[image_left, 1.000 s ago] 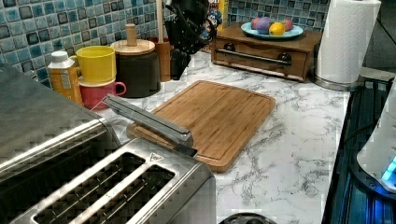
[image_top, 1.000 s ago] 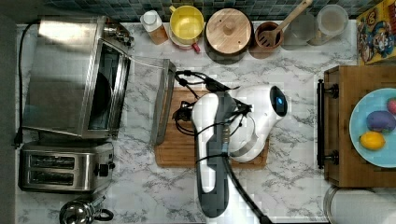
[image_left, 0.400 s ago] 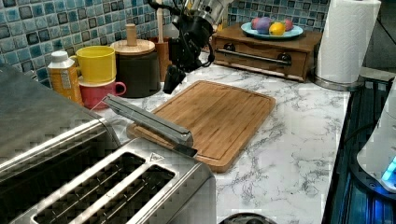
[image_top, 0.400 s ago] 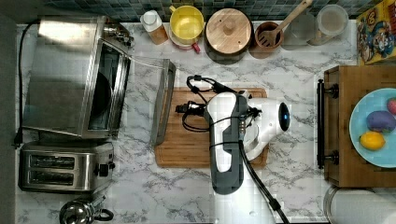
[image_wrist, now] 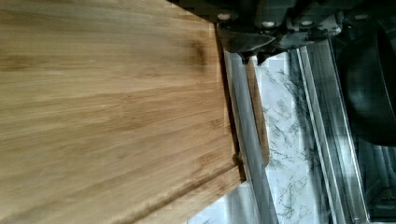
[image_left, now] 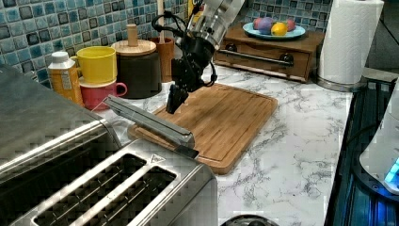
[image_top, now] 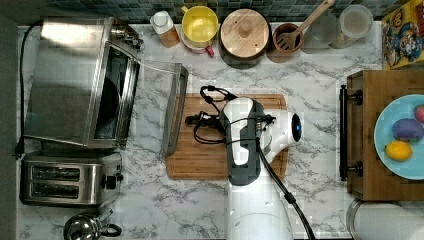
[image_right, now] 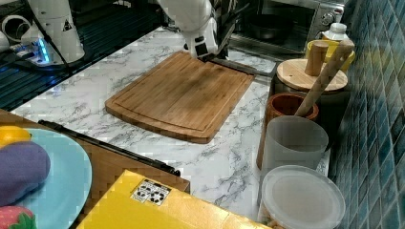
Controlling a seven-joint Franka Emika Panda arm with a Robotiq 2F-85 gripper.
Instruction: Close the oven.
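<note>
Steel oven [image_top: 75, 82] sits at the top view's left, its glass door [image_top: 150, 107] dropped flat and the bar handle [image_top: 174, 116] at the door's outer edge. Your gripper [image_top: 192, 120] hangs just beside that handle, over the near edge of the bamboo cutting board [image_top: 200, 155]. You see the fingers [image_left: 175, 99] pointing down, close together, gripping nothing. Two-slot toaster [image_top: 67, 179] stands well clear of the jaws.

The oven [image_left: 42, 127] is cut off at the left view's left edge. In the top view, the gripper [image_top: 192, 120] sticks out to the left of the arm; its finger spacing cannot be judged. The cutting board [image_wrist: 112, 107] is cropped in the wrist view.
</note>
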